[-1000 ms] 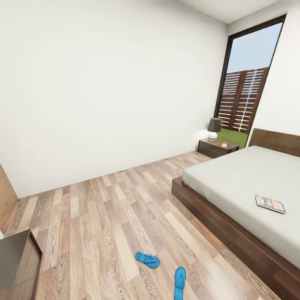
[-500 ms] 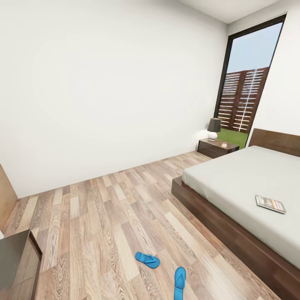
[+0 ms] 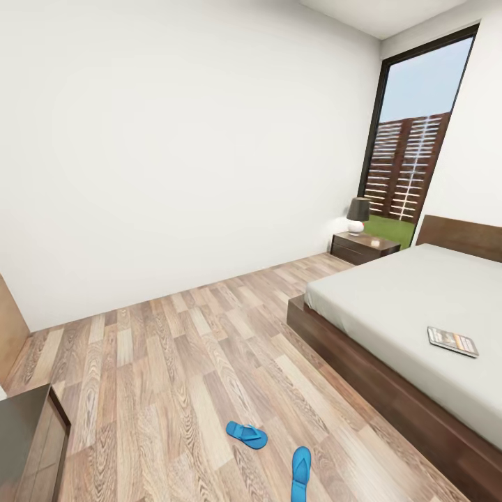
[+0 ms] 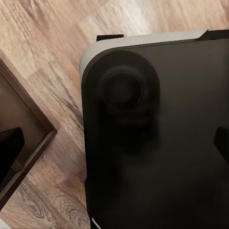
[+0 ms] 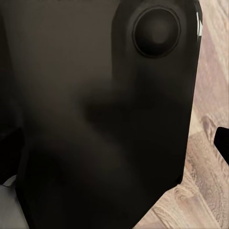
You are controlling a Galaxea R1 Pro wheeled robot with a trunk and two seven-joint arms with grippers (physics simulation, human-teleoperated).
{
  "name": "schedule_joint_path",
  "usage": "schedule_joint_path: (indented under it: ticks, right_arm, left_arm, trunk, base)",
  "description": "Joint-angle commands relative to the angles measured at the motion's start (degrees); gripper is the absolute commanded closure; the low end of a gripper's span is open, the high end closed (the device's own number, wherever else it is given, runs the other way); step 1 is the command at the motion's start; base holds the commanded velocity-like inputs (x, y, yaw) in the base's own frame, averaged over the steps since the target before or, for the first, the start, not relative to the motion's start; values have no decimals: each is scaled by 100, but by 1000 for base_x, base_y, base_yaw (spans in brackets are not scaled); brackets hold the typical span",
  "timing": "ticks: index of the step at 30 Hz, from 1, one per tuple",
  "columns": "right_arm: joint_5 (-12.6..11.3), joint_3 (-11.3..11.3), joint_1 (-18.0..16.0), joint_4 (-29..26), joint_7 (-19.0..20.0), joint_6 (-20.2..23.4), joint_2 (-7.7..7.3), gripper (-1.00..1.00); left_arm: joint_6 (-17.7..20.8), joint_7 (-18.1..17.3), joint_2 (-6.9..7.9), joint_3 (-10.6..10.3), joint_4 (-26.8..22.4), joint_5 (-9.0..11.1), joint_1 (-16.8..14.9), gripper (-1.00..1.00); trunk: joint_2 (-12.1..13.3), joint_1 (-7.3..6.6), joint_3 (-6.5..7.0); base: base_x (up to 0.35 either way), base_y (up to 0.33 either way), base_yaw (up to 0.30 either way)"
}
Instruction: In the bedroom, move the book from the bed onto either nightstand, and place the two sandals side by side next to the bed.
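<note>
The book (image 3: 452, 341) lies flat on the pale grey mattress of the bed (image 3: 390, 293), near its right side in the head view. Two blue sandals lie apart on the plank floor in front of the bed: one (image 3: 246, 434) lies crosswise, the other (image 3: 300, 473) points away near the lower edge. A dark nightstand (image 3: 364, 246) stands by the window beside the headboard. My left gripper (image 4: 114, 145) and right gripper (image 5: 114, 143) hang over my own black base, fingers wide apart and holding nothing.
A lamp (image 3: 358, 213) with a dark shade sits on the nightstand. A tall window (image 3: 411, 139) fills the far corner. A low dark cabinet (image 3: 28, 439) stands at the near left; its corner (image 4: 21, 129) is beside my base. Open floor lies between cabinet and bed.
</note>
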Motion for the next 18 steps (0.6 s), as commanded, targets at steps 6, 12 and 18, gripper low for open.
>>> schedule_joint_path:
  ticks: [6,12,18]
  right_arm:
    - [-5,-9,-12,-127,-47,5,-20,-100]
    - [-10,-37,-36,-548,-115,17,-30,-100]
    - [-12,-173,-48,-1014,-305,17,-9,-100]
  left_arm:
    - [-23,-4,1,-21,4,-6,-3,-100]
    - [-24,-4,1,-25,-1,-6,-3,-100]
    - [-25,-4,-8,-73,-3,-6,-3,-100]
  trunk:
    - [-2,0,-4]
    - [-2,0,-4]
    - [-2,0,-4]
  base:
    - [0,0,0]
    - [0,0,0]
    - [0,0,0]
